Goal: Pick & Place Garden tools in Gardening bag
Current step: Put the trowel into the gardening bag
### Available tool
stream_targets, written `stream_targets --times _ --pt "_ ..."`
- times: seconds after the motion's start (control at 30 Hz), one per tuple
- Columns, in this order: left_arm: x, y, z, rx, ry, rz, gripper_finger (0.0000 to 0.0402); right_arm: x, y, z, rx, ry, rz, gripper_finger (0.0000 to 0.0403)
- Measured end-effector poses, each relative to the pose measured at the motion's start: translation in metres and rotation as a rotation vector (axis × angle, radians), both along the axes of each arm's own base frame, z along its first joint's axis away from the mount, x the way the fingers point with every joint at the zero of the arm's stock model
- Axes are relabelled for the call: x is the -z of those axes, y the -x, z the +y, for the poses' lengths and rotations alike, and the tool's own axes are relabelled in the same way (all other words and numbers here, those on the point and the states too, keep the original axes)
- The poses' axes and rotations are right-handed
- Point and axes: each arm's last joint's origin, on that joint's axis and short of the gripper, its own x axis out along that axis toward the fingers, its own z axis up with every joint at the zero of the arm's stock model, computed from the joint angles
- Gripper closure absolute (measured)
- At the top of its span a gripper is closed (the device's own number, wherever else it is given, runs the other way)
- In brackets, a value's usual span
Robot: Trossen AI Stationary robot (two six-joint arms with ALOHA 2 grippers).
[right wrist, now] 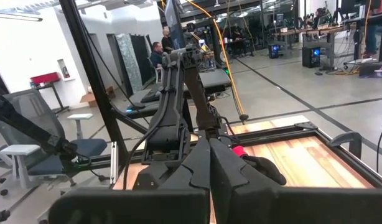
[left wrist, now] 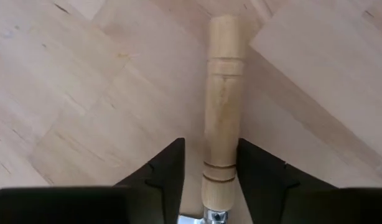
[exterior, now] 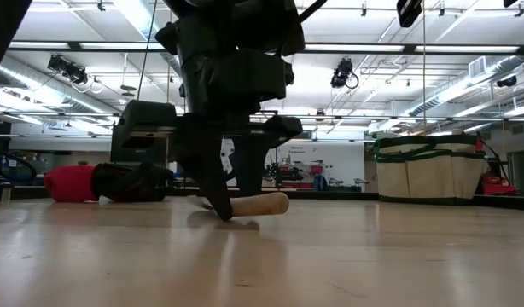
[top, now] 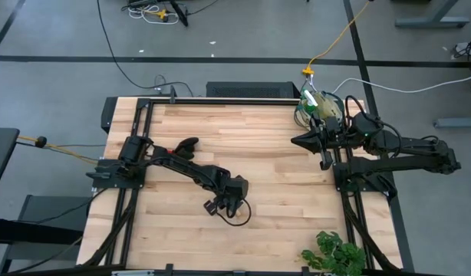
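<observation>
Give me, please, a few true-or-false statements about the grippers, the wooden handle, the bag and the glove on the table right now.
1. The left gripper straddles a wooden handle. True.
2. That handle is raised off the table. False: in the low view it lies flat on the wood.
3. The right gripper is open. False: its fingers are shut together, holding nothing.
4. The bag stands upright on the table. True.
5. The glove sits inside the bag. False: it lies on the table, far from the bag.
6. The plant sits at a table edge. True.
</observation>
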Motion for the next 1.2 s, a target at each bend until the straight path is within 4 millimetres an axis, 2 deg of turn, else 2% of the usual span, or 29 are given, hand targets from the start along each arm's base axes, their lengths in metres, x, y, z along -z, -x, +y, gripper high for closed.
stream_targets --times 0.2,0.37,0.93,1.2 --pt "0.0 0.001 -0.001 0.017 0.043 0.014 0.0301 0.0 0.0 0.0 0.0 0.0 0.0 0.0403" --pt "0.001 0.002 -0.001 0.021 0.05 0.032 0.032 0.0 0.0 0.0 0.0 0.0 0.0 0.0403" --pt "-0.001 0.005 -0.001 0.021 0.048 0.05 0.0324 0.0 0.0 0.0 0.0 0.011 -0.002 0.0403" --pt "-0.025 0.011 0.001 -0.015 0.052 0.016 0.0327 0.0 0.0 0.0 0.001 0.019 -0.003 0.0403"
